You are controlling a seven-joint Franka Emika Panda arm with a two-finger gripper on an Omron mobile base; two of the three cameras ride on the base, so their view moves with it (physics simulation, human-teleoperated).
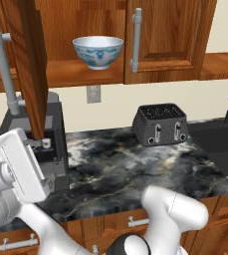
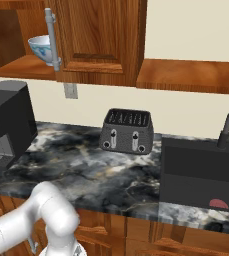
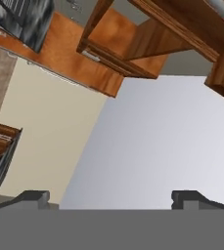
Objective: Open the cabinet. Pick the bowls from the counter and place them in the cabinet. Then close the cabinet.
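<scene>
The cabinet [image 1: 165, 35] has its left door [image 1: 33, 64] swung out towards me and its right door shut. A white bowl with a blue pattern [image 1: 98, 51] stands upright on the cabinet's bottom shelf; in the right base view this bowl [image 2: 40, 47] is half hidden behind the grey bar handle [image 2: 51, 40]. The dark marble counter [image 1: 125, 159] lies below. My hand [image 1: 18, 167] hangs low at the left, in front of the counter's edge. My gripper [image 3: 112, 199] is open, nothing between its fingertips, and looks up at wooden cabinet undersides and pale wall.
A dark toaster [image 1: 160, 124] stands at the back of the counter, right of the middle. A black coffee machine [image 1: 51, 144] sits at the left under the open door. A dark sink [image 2: 201, 170] with a faucet [image 2: 228, 127] lies at the right.
</scene>
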